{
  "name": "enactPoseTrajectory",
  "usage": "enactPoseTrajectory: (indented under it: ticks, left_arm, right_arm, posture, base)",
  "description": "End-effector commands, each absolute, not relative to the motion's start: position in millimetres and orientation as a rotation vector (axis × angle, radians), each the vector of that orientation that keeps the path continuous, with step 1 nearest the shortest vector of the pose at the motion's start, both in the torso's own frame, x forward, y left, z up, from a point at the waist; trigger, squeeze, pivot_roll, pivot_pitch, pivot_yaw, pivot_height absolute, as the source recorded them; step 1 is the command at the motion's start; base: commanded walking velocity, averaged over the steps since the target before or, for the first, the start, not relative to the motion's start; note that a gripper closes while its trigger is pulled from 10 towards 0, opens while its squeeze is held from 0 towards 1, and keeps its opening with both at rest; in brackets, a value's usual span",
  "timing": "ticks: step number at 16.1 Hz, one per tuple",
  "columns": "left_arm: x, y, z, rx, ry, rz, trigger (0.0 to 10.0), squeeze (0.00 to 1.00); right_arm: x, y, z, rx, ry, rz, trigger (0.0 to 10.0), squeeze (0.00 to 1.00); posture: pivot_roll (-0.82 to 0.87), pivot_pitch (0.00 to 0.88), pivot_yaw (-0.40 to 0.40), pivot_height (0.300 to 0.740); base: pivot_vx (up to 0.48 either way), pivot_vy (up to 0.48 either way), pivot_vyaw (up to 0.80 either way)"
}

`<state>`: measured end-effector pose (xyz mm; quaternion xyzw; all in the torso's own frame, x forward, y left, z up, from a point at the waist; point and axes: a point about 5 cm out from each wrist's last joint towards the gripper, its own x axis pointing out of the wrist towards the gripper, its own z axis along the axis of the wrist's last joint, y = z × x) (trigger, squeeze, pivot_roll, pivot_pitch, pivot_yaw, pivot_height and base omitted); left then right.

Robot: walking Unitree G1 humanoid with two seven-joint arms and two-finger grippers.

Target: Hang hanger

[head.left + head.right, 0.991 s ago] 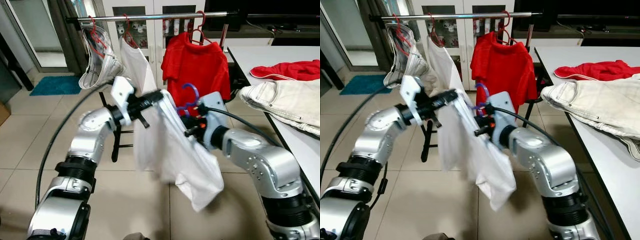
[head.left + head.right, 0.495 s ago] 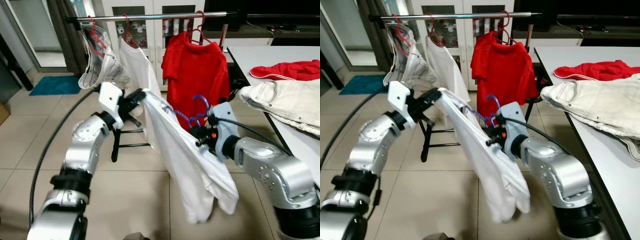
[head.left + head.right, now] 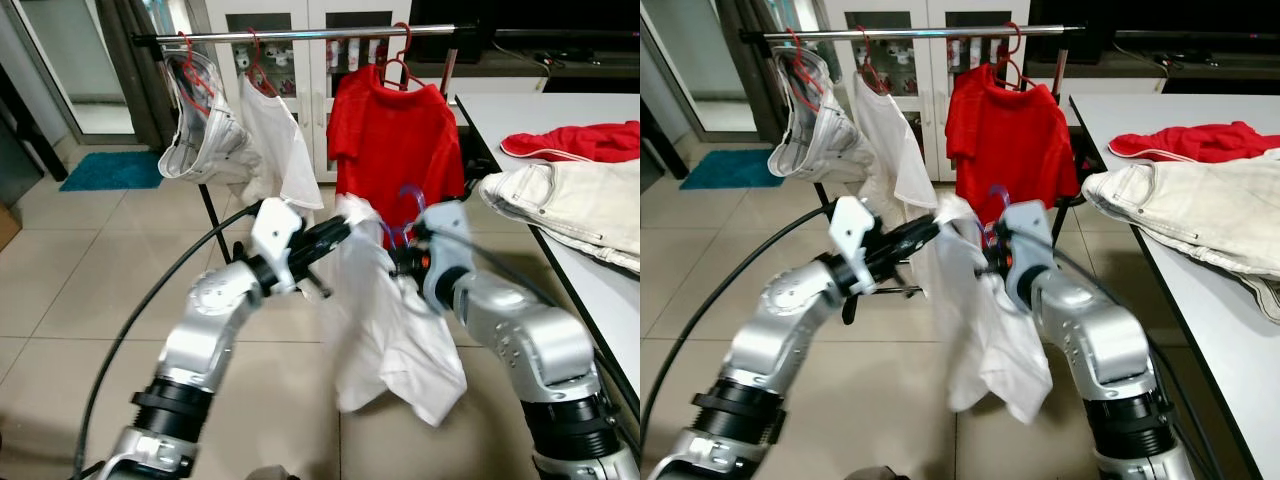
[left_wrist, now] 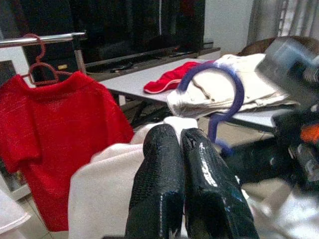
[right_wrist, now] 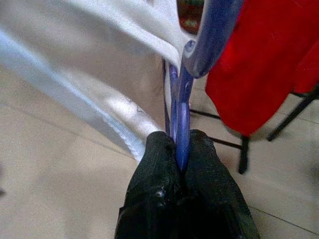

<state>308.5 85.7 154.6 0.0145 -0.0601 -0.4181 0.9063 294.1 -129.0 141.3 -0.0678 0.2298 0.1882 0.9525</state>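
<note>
Purple hanger (image 5: pixel 182 112) clamped between closed fingers of right gripper (image 5: pixel 180 149), white shirt (image 3: pixel 385 330) draped on it. Left gripper (image 4: pixel 180 144) closed, pinching shirt shoulder. Held below garment rail (image 3: pixel 300 34).

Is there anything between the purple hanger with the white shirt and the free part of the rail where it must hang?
Nothing visible blocks it. The purple hanger is pinched in the right end effector, below the rail. The bare stretch lies between the white hanging shirt and the red shirt.
</note>
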Motion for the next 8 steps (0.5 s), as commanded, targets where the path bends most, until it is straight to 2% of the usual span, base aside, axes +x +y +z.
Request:
enactPoseTrajectory:
  ticks: [1,2,5,7,8]
  left_arm:
    - [315.0,91.4,161.5,0.061,-0.148,-0.795,0.0,0.00]
    - [321.7,100.7,162.0,0.096,-0.154,-0.711,0.0,0.00]
    - [345.6,152.4,169.5,0.210,-0.130,-0.359,0.0,0.00]
    - [349.0,166.7,168.5,0.253,-0.098,-0.307,0.0,0.00]
    - [346.7,160.9,164.1,0.249,-0.083,-0.358,0.0,0.00]
  right_arm:
    - [292.5,-125.8,139.6,-0.183,0.467,0.415,10.0,0.00]
    - [289.8,-124.5,139.0,-0.201,0.473,0.449,10.0,0.00]
    - [272.0,-126.2,138.9,-0.271,0.515,0.626,10.0,0.00]
    - [261.4,-130.4,142.3,-0.285,0.536,0.744,10.0,0.00]
    - [261.2,-130.5,146.5,-0.249,0.520,0.764,10.0,0.00]
  posture:
    - [0.03,0.000,0.048,0.740]
    - [0.02,0.000,0.049,0.740]
    - [0.02,0.000,0.056,0.740]
    - [0.02,0.000,0.057,0.740]
    - [0.02,0.000,0.053,0.740]
  base:
    - [0.000,0.000,0.00]
    - [0.000,0.000,0.00]
    - [0.000,0.000,0.00]
    - [0.000,0.000,0.00]
    - [0.000,0.000,0.00]
